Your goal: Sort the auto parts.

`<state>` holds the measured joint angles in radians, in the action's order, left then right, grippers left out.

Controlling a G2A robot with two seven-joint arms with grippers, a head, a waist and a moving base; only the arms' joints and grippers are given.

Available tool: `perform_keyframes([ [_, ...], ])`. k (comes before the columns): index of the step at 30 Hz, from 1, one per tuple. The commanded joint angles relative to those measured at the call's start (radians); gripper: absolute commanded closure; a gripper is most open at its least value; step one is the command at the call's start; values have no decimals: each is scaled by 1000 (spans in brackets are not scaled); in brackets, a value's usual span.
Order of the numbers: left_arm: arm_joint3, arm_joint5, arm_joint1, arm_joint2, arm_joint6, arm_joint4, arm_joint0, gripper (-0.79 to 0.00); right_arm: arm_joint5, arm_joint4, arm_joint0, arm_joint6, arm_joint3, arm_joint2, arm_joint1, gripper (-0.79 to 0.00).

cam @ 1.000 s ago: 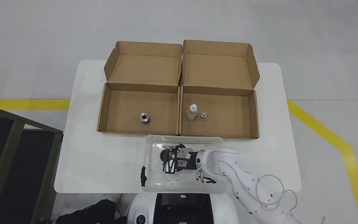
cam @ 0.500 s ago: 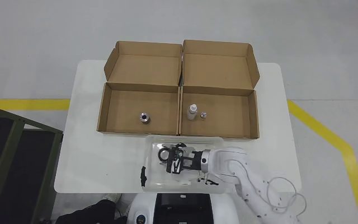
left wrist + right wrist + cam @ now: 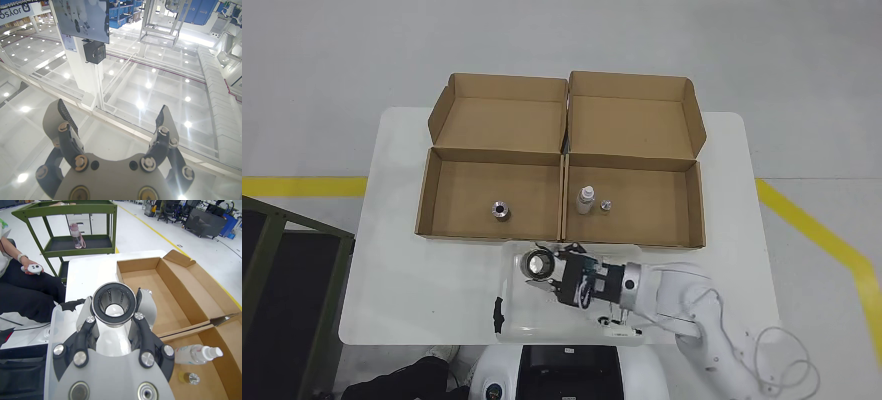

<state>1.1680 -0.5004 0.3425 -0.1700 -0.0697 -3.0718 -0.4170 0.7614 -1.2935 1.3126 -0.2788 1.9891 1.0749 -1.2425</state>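
top view: right gripper point(image 3: 543, 269) has raised the bearing point(image 3: 538, 264) from bin point(image 3: 504, 312).

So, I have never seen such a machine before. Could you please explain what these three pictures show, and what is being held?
This is a robot with two arms, and each arm ends in a gripper, a clamp with two fingers. One picture comes from a camera above the arms, looking down at the white table. The other two come from cameras on the wrists.

On the table, the first cardboard box holds a metal part. The second cardboard box holds a spray bottle and a small metal cylinder. Nearer the robot stands a clear plastic bin.

The right gripper is closed on a cylindrical bearing, held over the bin. The left gripper is open, holds nothing and points up at the ceiling.
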Motion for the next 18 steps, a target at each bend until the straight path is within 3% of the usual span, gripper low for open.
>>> perform_keyframes([
  [1,0,0,0,0,0,0,0,-785,-4,24,-2,3,20,11,2,0],
  [18,0,0,0,0,0,0,0,-785,-83,178,-70,58,159,143,12,0],
])
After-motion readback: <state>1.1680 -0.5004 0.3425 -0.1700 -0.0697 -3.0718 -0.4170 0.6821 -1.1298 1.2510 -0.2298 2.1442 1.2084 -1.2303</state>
